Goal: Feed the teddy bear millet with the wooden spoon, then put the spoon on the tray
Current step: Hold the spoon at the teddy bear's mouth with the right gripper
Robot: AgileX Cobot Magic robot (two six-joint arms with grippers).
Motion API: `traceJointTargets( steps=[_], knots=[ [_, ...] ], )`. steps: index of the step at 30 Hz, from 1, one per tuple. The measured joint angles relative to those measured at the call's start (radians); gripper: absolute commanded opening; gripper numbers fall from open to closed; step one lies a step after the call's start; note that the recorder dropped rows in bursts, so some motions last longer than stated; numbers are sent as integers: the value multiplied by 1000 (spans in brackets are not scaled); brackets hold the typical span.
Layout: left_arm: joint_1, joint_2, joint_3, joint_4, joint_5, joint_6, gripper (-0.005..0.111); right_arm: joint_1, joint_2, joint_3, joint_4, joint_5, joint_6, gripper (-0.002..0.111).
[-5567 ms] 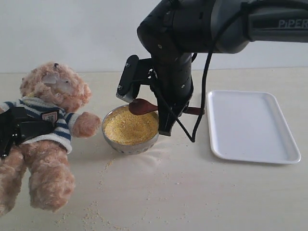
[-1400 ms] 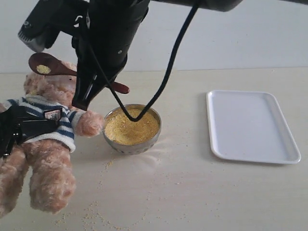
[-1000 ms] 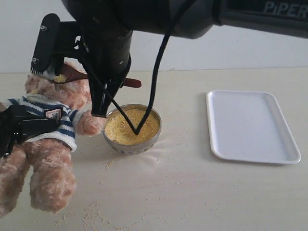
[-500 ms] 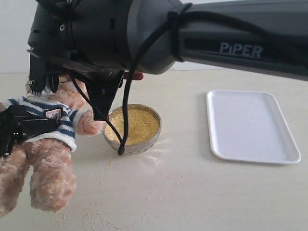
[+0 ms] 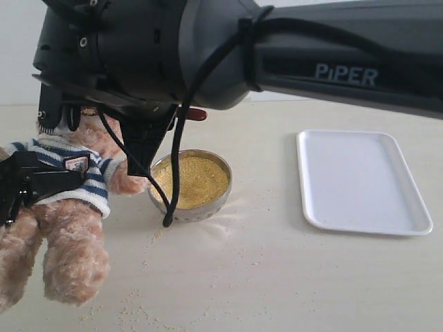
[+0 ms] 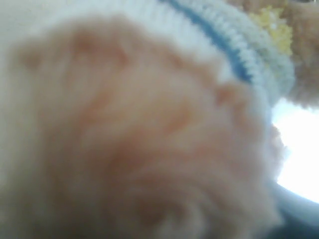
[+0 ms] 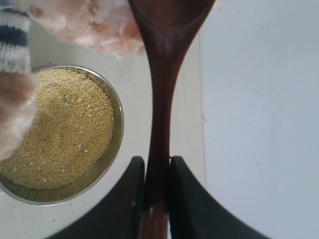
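The wooden spoon (image 7: 159,99) has swung over to the teddy bear (image 5: 69,242), seemingly touching.

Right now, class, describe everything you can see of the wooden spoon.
The wooden spoon is dark reddish-brown and glossy, its slim handle widening toward a bowl cut off by the wrist view's edge. The right gripper clamps the handle between two dark fingers, holding it in the air near the teddy bear. Whether its bowl is loaded cannot be seen.

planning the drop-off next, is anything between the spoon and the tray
Only the bowl of millet stands on the table between them, probably low enough to pass over. Nothing shows on the tray. The right gripper has its jaws shut on the spoon.
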Motion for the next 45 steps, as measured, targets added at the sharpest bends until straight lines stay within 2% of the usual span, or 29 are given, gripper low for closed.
traceJointTargets(
  steps=[30,45],
  knots=[
    [0,0,0,0,0,9,5,36,-25,0,-19,9,35,0],
    [0,0,0,0,0,12,5,42,-26,0,-17,87,19,0]
  ],
)
